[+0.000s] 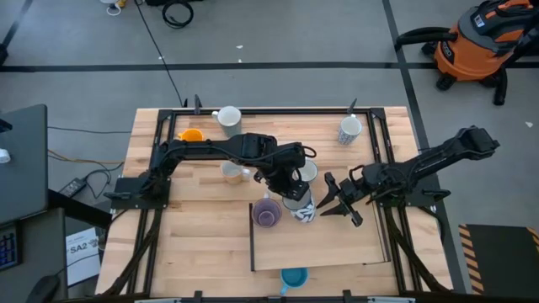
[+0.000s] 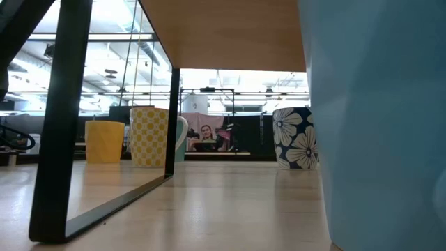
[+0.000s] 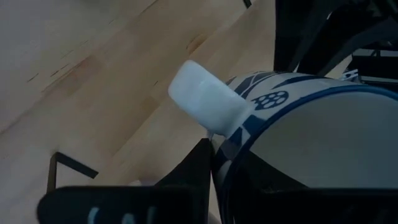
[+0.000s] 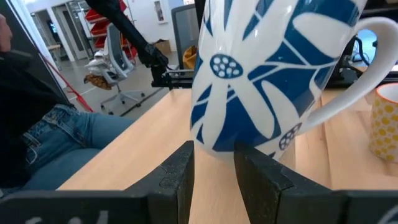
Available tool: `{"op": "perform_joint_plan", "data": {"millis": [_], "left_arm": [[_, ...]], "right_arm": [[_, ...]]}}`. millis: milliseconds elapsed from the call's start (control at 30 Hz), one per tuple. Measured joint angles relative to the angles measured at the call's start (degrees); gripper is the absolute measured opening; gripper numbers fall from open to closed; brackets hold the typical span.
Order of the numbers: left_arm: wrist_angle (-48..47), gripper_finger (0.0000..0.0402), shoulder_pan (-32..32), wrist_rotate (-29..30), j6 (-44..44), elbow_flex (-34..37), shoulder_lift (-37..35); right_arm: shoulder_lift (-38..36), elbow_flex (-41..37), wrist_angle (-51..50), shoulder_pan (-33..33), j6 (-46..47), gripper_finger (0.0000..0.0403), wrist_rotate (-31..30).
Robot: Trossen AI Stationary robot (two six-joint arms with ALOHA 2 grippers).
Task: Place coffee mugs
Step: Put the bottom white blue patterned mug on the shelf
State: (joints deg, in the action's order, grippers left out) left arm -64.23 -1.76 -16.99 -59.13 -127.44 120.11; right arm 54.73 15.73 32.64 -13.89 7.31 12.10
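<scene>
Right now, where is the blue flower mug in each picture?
High view: flower mug at centre, under the left gripper.
Low view: right of middle.
Left wrist view: close, filling the right side.
Right wrist view: close, upper middle.
Shared landmark: yellow dotted mug.

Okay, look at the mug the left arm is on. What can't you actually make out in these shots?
- High view: the left gripper covers the floral mug, hiding its grip on the rim.
- Low view: the blue mug up close blocks everything behind it; no gripper shows.
- Left wrist view: the picture's edge cuts off the mug's base.
- Right wrist view: the right gripper hides whether the base meets the table.
</scene>
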Motion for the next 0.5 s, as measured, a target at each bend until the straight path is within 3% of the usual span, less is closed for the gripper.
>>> {"op": "perform_joint_plan", "data": {"millis": [500], "left_arm": [[0.6,0.0081,-0.1,-0.2,0.0,0.0,-0.1]], "right_arm": [[0.5,0.0,1.2,0.0,0.0,0.0120,-0.7]]}}
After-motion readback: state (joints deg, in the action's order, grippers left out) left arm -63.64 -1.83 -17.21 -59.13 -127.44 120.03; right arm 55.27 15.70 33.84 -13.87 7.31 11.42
